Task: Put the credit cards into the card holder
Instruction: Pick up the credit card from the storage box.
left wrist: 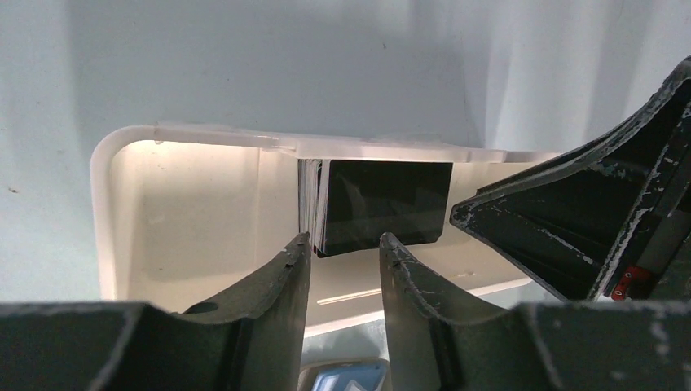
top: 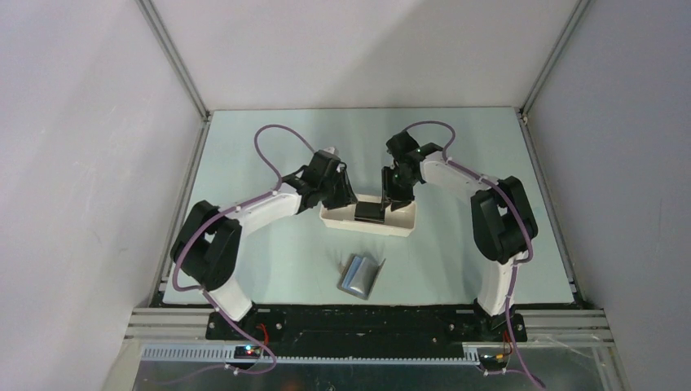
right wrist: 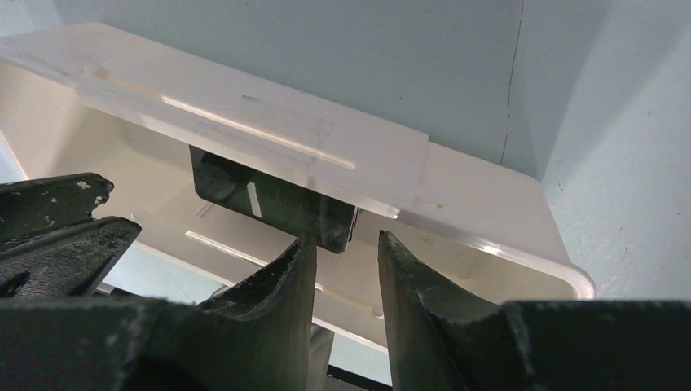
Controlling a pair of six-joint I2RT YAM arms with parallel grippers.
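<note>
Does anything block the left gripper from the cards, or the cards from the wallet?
Nothing visible lies between the left gripper and the cards standing upright in the white tray. On the way to the wallet, only the tray's near wall stands between, so the cards must be lifted over it.

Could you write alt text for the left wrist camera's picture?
A stack of black cards stands on edge inside a white tray, just beyond the dark, parted, empty fingers of the left gripper.

Overhead camera looks down; both wrist cameras closely face tray (left wrist: 195,220).
</note>
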